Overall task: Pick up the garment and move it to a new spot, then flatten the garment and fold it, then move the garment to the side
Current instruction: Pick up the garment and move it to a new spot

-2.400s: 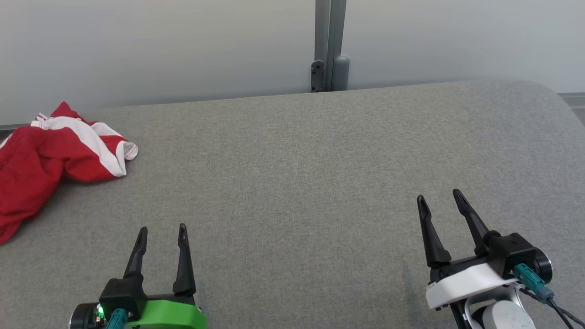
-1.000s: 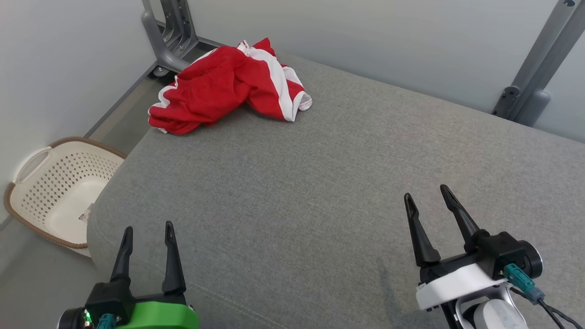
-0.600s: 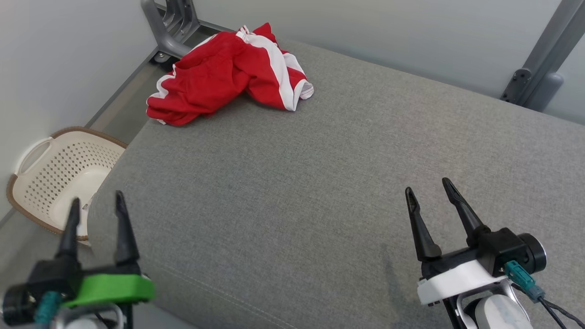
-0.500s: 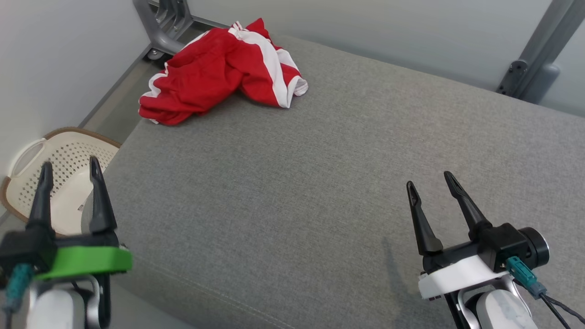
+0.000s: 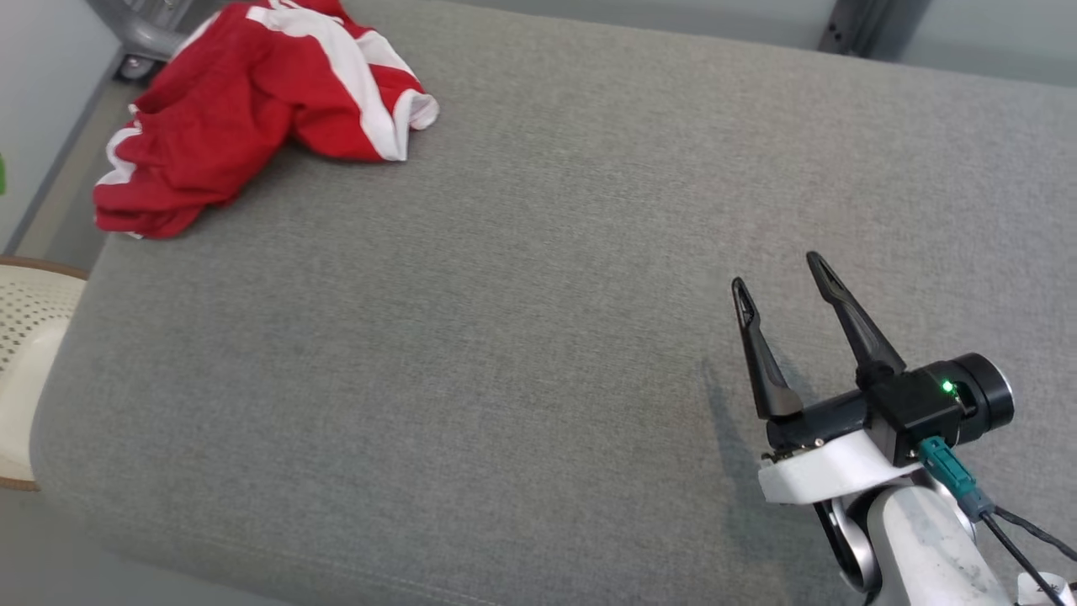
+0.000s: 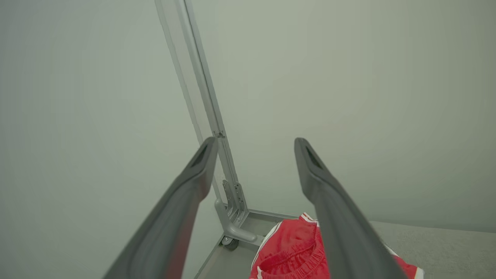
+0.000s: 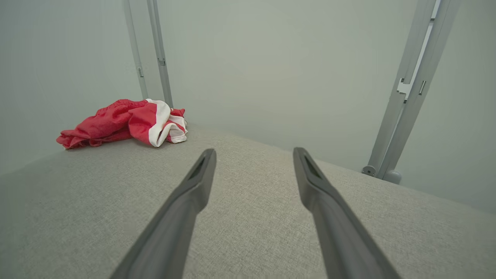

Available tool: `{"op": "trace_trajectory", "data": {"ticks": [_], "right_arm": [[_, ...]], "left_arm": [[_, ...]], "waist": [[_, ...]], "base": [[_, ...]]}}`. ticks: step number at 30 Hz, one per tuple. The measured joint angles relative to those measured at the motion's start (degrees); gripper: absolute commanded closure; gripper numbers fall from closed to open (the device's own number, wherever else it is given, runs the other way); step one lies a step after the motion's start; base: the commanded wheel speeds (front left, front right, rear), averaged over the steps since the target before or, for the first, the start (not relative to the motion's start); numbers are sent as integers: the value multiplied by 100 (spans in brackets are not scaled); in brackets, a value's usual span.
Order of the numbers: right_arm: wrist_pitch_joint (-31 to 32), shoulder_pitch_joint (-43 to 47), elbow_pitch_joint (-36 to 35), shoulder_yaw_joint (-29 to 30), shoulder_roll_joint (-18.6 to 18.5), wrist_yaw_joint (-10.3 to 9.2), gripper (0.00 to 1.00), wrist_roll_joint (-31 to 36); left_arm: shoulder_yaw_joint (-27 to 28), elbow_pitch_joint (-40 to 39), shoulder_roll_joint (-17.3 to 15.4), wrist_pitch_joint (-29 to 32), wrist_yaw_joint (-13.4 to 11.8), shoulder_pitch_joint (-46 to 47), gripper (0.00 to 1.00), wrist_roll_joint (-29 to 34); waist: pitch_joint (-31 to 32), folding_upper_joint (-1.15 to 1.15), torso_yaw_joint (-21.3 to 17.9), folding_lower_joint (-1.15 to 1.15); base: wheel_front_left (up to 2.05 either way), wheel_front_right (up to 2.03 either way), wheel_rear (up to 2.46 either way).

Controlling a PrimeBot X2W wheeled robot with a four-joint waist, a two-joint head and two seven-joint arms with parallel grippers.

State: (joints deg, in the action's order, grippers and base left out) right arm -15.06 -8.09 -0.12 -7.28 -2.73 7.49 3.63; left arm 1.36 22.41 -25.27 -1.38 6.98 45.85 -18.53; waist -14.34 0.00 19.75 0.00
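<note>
Cut off: the garment (image 5: 252, 101) runs past the top edge of the head view. In the left wrist view its lower part is cropped and a dark finger crosses it. The basket (image 5: 25, 337) is a sliver at the head view's left edge.
Hard to make out: what kind of garment it is, since it lies bunched up.
Garment: red cloth with broad white stripes and a gathered band, crumpled in a loose heap at the far left corner of the padded surface (image 5: 505, 295), reaching its left edge.
Surface: grey woven fabric, flat, with rounded corners and a seam along the near edge.
Basket: cream plastic pierced with small holes, brown rim, on the floor left of the surface.
Frame: grey metal posts (image 7: 410, 85) stand behind the surface against a plain pale wall.
Right gripper (image 5: 777, 271): two long, tapering dark fingers spread wide with nothing between them, over bare fabric at the near right, well apart from the garment.
Left gripper (image 6: 255, 141): fingers spread wide, gripping nothing, raised in the air and pointing toward the wall, with the garment below and beyond them.
</note>
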Motion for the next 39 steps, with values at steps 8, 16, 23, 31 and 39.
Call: {"op": "trace_trajectory", "data": {"ticks": [8,16,23,31,39], "right_arm": [[-1,-143,-526,140,-3,0,0,226],[0,-223,-1091,167,-4,0,0,274],[0,-255,-1209,197,-4,0,0,314],[0,-284,-1210,202,-4,0,0,350],[0,-330,-1095,196,-4,0,0,216]], "left_arm": [[-252,1485,-154,573,9,765,0,4],[-270,2595,-58,902,9,1047,0,-226],[-393,3158,19,917,14,1173,0,-291],[-459,3689,27,929,-91,1299,100,-289],[-537,3953,-143,527,-171,1382,100,-225]], "waist": [[-651,0,-534,0],[-1317,0,-903,1],[-1735,0,-1091,1],[-1824,0,-1168,1],[-1578,0,-1173,1]], "base": [[0,0,0],[0,0,0],[0,0,0],[0,0,0],[0,0,0]]}}
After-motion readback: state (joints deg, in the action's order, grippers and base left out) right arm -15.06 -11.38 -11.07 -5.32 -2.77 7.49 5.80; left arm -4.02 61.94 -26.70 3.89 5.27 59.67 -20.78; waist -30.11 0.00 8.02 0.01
